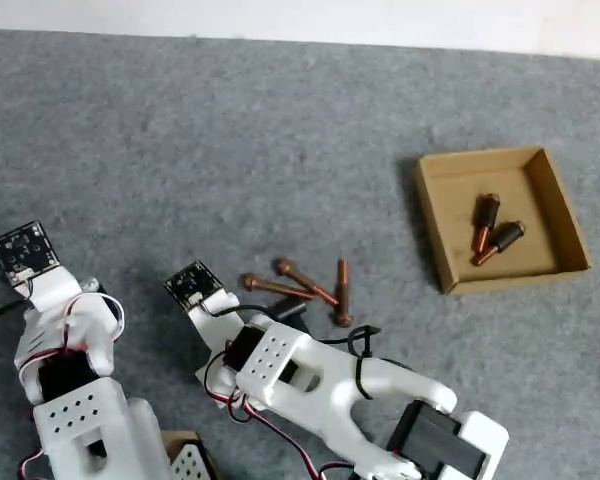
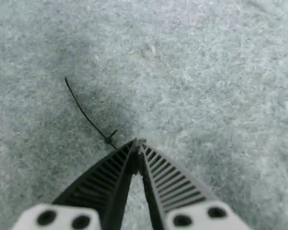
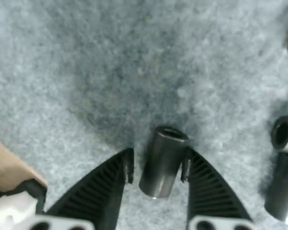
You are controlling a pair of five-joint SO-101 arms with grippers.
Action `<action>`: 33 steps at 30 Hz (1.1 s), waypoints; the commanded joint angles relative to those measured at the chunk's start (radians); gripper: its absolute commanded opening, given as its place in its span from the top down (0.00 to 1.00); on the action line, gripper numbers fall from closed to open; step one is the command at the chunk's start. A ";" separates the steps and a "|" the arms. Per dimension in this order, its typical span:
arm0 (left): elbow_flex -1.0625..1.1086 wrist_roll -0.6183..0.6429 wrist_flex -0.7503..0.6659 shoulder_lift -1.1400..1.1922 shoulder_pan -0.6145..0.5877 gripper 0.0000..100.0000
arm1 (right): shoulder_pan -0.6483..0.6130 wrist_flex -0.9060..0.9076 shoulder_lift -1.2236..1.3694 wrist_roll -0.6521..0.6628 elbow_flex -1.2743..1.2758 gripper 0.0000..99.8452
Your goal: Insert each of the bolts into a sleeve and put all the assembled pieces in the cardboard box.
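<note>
My right gripper (image 3: pixel 157 165) stands open over the grey carpet, with a dark metal sleeve (image 3: pixel 163 160) lying between its fingers; one finger (image 3: pixel 186 167) is at the sleeve's side and the other stands a little apart. Two more sleeves (image 3: pixel 284 134) lie close by. Three copper bolts (image 1: pixel 305 283) lie loose on the carpet in the high view, with a dark sleeve (image 1: pixel 288 309) just below them. The cardboard box (image 1: pixel 435 225) at the right holds two assembled pieces (image 1: pixel 496 232). My left gripper (image 2: pixel 138 143) is shut and empty above bare carpet.
A thin black cable tie (image 2: pixel 86 115) lies on the carpet ahead of the left gripper. A tan cardboard piece (image 1: pixel 180 447) sits at the front edge between the arm bases. Open carpet stretches across the back and between the bolts and the box.
</note>
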 commanded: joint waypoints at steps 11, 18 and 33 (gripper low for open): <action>-0.005 0.006 -0.020 -0.016 -0.007 0.99 | 0.013 0.007 0.004 -0.006 0.001 0.86; -0.005 0.006 -0.020 -0.016 -0.007 0.99 | -0.016 0.013 -0.004 0.123 -0.005 0.99; -0.005 0.006 -0.020 -0.016 -0.012 0.99 | 0.196 0.013 -0.179 0.270 0.004 1.00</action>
